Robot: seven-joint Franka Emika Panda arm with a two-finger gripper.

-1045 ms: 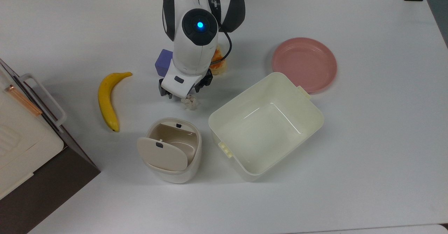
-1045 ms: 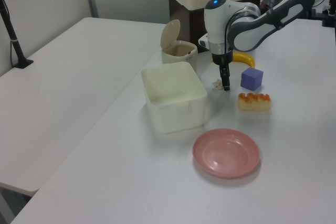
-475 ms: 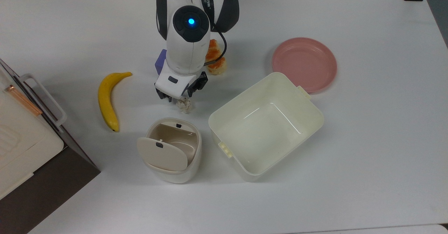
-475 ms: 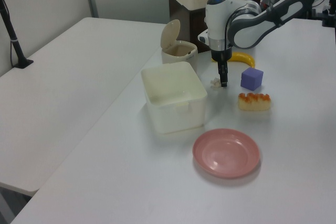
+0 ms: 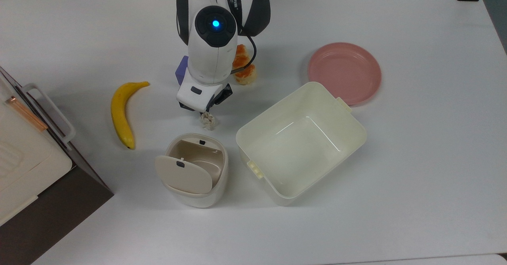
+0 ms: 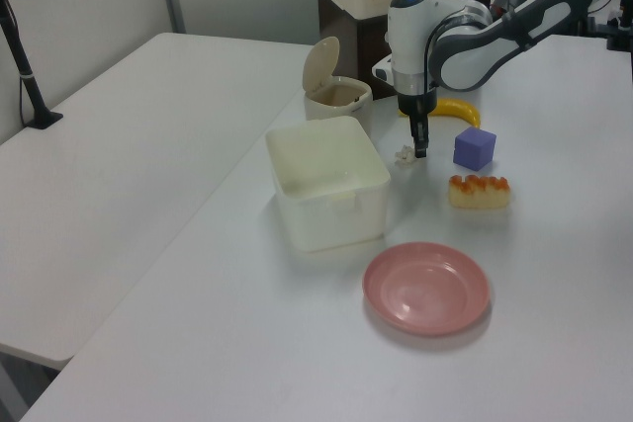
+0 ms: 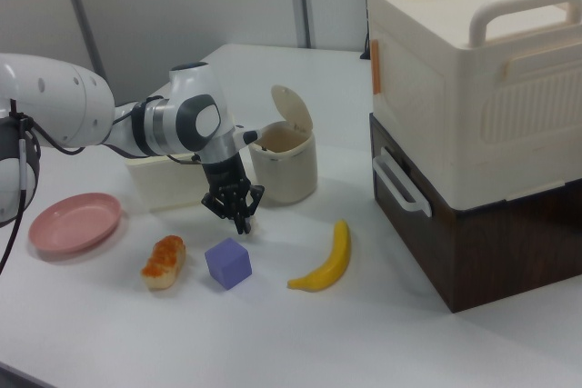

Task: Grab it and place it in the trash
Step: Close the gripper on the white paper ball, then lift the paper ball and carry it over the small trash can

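The small crumpled ball of off-white paper [image 5: 208, 121] sits at the tips of the hand [image 5: 203, 111], on or just above the white desk [image 5: 396, 178]; contact with the desk surface cannot be confirmed; in the left view the ball [image 6: 406, 155] shows just to the left view's left of the hand [image 6: 420, 149]. The hand points straight down, and in the top view its fingers appear drawn together on the upper edge of the ball; judged state: nearly shut and still closing at the paper, which is not yet held.

Step in hand, as judged: secure the grasp, then lift. Procedure: confirm that both fingers bear on the paper before rising; lift vertically, without sideways drag, since a wrinkled ball held at its edge may slip free; raise the ball above the rim of the bin before any travel toward it.

The small rounded cream-beige plastic bin [image 5: 218, 185] stands near the hand, toward the top view's bottom edge; its oval flip lid [image 5: 184, 174] is swung open; the cavity shows nothing inside. The larger rectangular cream tub [image 5: 348, 138] stands to the top view's right of the hand, open-topped; nothing shows in it; it is not the target. Release only when the hand is centred over the bin opening, clear of the raised lid.
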